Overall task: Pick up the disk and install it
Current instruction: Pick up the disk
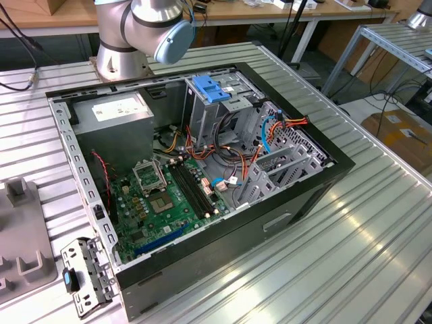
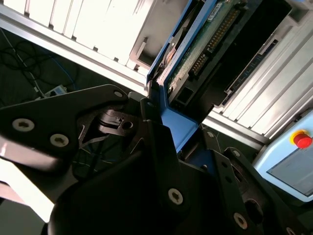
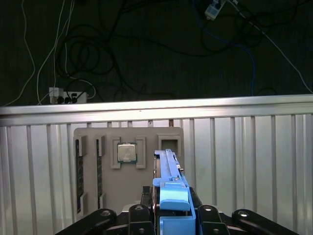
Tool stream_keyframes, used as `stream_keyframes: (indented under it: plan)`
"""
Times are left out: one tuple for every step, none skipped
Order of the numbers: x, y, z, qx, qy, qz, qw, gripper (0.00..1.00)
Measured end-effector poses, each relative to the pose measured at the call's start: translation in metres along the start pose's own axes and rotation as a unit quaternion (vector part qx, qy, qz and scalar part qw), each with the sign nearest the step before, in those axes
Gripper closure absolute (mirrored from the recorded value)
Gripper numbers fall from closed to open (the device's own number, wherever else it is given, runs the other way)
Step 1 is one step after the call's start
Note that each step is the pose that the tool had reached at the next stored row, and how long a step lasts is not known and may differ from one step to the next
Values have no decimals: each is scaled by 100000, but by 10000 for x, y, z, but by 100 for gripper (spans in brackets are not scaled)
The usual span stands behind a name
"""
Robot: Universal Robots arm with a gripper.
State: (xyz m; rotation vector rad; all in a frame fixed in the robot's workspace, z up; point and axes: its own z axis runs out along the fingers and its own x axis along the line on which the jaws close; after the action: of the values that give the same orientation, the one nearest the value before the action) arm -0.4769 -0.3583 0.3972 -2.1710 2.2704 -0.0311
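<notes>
Ribbed aluminium tabletop (image 1: 351,256) carrying an open computer case (image 1: 223,260), which lies on its side with the interior facing up. The base of the robot arm (image 1: 145,27) stands just behind the case in the exterior view.

Inside the case:
- A grey power supply (image 1: 115,118) with a plain white sticker sits in the corner nearest the arm base.
- A green motherboard (image 1: 169,202) covers the floor of the case.
- A metal drive cage (image 1: 226,115) stands upright towards the exterior view's right, with a flat blue slotted clip (image 1: 211,89) on top of it.

A grey fixture tray (image 3: 122,193) lies flat on the tabletop near its edge. A square processor chip (image 3: 127,152) sits in one recess of the tray, and two dark strips (image 3: 78,171) stand in its narrow slots.

The disk (image 3: 167,169) is off the tabletop and grasped by the claw (image 3: 172,211). In the first wrist view it is seen edge-on, with the tray beyond it. The black fingers (image 2: 161,147) are clenched on its blue side rail, and the second wrist view shows its green circuit-board face.

A red round button (image 2: 303,140) sits on a pale blue panel beside the tabletop.
</notes>
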Motion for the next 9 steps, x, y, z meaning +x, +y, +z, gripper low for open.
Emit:
stream_keyframes:
  plan:
    - [0,0,-5,-1,59,2,100000,63]
    - [0,-1,-8,2,98,-2,100000,63]
    - [0,-1,-10,5,129,-2,100000,63]
    - [0,-1,-15,7,190,-3,100000,63]
    - [0,-2,-18,11,231,-3,100000,63]
    - [0,-2,-20,13,262,-5,100000,63]
    - [0,-2,-24,9,299,-5,100000,63]
    - [0,-2,-26,12,324,-6,99999,63]
    - [0,-3,-30,11,362,-7,99999,63]
